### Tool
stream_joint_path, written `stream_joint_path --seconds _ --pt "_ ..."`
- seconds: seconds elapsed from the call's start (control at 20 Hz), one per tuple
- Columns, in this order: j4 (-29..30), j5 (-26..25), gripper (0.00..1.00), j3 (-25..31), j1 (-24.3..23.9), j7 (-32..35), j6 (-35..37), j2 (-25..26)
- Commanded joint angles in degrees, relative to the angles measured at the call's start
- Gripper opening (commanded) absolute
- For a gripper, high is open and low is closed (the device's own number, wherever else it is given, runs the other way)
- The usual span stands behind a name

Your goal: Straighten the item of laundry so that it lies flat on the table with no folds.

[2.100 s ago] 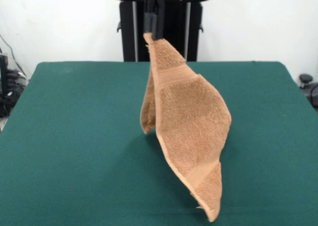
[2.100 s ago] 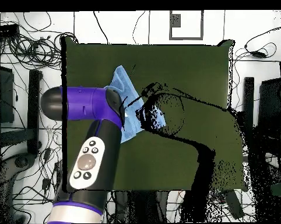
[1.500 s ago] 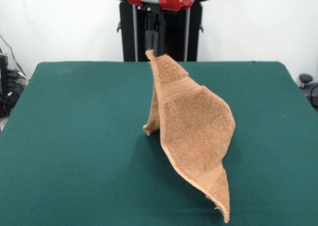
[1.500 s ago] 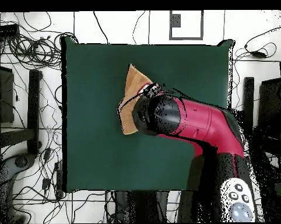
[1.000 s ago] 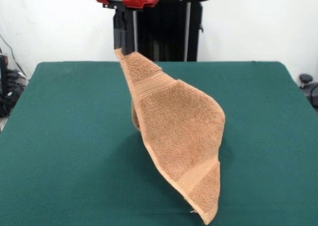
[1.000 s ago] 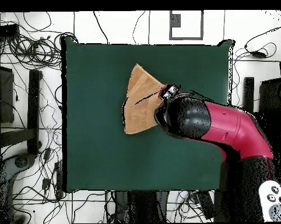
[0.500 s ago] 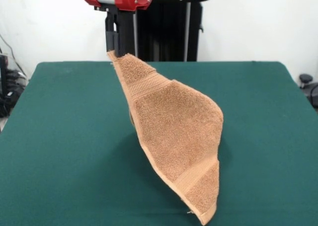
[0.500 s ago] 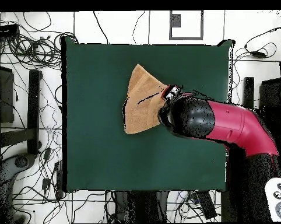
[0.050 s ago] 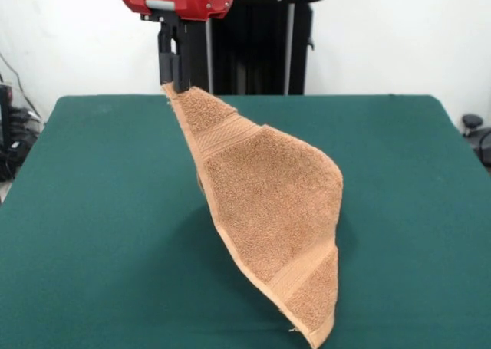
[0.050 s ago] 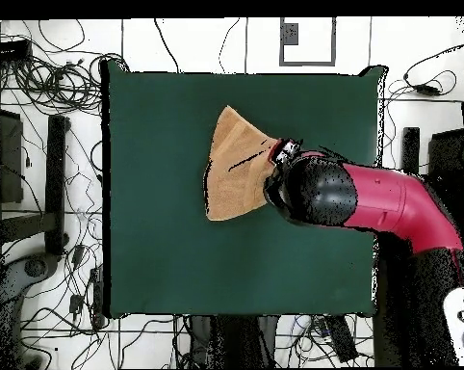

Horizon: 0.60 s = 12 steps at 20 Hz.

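The pincer (image 9: 175,84), clamped on one towel (image 9: 268,211) corner, has drifted toward the frame's upper left, drawing the hanging cloth wider above the desk (image 9: 100,211); its lowest corner reaches frame bottom, nothing flat yet.

Towel (image 9: 268,203) (one corner) in gripper (image 9: 175,86)

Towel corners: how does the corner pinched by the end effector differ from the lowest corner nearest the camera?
The top corner of the light-brown terry towel is held in the air by the black end effector, above the middle of the dark green table. The lowest corner hangs free, low over the table's near edge; whether it touches is unclear. Both carry a woven border band.
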Motion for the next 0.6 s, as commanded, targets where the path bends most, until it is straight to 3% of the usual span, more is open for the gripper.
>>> stream_joint_path --seconds 0.05,0.6 --pt "4.14 -3.11 0.0 9.53 -2.6 -19.27 4.33 3.53" --pt "3.47 -5.61 0.0 15.05 -8.19 -22.17 8.02 4.19"
